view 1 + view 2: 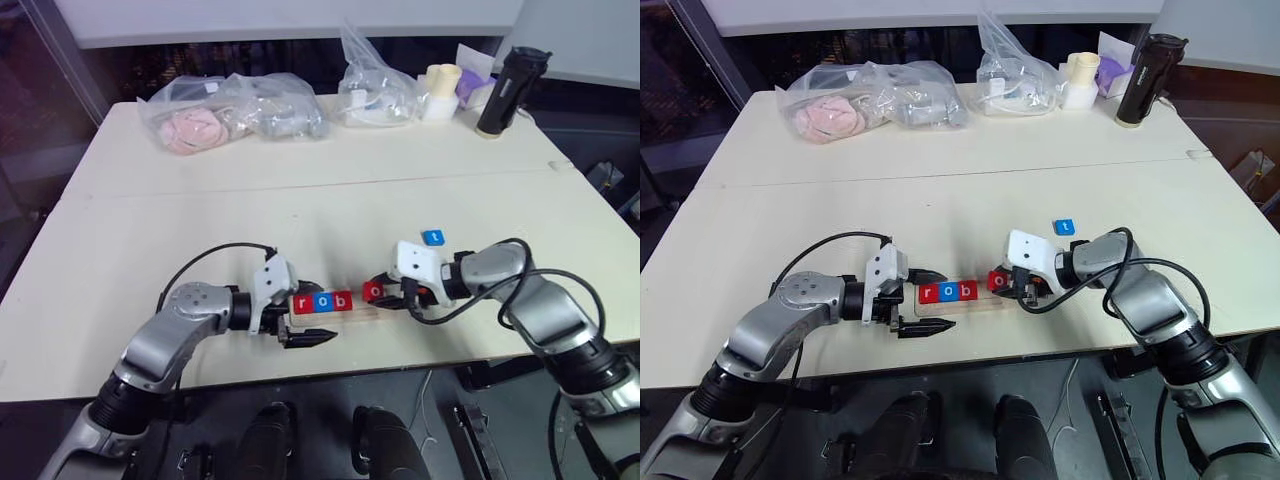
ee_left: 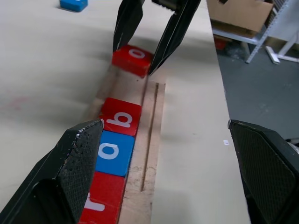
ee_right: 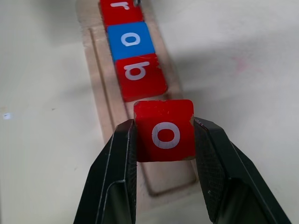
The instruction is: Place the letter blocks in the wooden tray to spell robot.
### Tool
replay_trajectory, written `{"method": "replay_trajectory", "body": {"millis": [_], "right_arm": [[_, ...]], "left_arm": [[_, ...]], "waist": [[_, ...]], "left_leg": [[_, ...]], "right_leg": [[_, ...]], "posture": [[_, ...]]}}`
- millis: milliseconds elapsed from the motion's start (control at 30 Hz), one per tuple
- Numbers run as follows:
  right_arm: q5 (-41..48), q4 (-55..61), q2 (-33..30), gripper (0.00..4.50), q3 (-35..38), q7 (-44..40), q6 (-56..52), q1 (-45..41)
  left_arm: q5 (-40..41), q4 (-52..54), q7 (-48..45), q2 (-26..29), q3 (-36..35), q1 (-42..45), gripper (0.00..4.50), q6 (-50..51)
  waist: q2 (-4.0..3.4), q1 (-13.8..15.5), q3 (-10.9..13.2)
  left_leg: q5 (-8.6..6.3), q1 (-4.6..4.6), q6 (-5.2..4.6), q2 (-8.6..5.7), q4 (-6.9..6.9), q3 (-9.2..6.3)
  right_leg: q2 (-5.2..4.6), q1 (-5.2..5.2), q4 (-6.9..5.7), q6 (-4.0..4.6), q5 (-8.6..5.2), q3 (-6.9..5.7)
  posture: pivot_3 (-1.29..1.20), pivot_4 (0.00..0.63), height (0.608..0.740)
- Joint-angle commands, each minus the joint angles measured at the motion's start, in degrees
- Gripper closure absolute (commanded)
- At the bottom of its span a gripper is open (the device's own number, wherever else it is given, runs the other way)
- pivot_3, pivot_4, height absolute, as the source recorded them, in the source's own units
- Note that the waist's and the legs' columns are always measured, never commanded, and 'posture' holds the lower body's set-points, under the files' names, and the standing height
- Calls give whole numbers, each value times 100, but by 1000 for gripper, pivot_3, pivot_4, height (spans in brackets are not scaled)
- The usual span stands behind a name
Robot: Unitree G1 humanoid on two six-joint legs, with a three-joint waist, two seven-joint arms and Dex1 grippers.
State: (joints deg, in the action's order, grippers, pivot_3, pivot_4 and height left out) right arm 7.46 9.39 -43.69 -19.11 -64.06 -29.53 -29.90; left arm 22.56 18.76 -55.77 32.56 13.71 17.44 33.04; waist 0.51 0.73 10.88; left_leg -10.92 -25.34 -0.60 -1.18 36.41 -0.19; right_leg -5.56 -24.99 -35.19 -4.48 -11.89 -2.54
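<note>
Placement of the fourth letter is the step in hand. The wooden tray (image 1: 345, 312) lies near the front edge of the counter (image 1: 200, 210) and already carries a red r (image 1: 303, 303), a blue o (image 1: 322, 301) and a red b (image 1: 343, 300), side by side. The right pincer (image 3: 164, 135) is clamped on the red o block (image 3: 164, 129), holding it just above the tray's free end, beside the b with a small gap. The left pincer (image 1: 300, 315) stands wide apart, empty, straddling the tray's r end, likely to steady it. The blue t block (image 1: 433, 237) waits on the counter, apart from the tray. The next move calls for lowering the o squarely into the groove against the b, then letting go without tipping it.
</note>
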Motion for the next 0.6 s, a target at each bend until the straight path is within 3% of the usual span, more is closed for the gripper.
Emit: {"method": "replay_trajectory", "body": {"millis": [33, 600], "right_arm": [[-67, -35, 44, 3375, -36, -101, 167, -159], [-245, -360, 200, 3375, -192, -263, 375, -287]], "left_arm": [[128, 298, 84, 38, -171, -70, 0, 49], [279, 521, 271, 110, -211, -119, 0, 219]], "waist": [[0, 2, 0], [0, 0, 0]], "left_leg": [[0, 0, 0, 0, 0, 0], [0, 0, 0, 0, 3, -1]], "right_leg": [[0, 0, -1, 0, 0, 0], [2, 1, -2, -2, 2, -1]], "posture": [[0, 150, 725], [0, 150, 725]]}}
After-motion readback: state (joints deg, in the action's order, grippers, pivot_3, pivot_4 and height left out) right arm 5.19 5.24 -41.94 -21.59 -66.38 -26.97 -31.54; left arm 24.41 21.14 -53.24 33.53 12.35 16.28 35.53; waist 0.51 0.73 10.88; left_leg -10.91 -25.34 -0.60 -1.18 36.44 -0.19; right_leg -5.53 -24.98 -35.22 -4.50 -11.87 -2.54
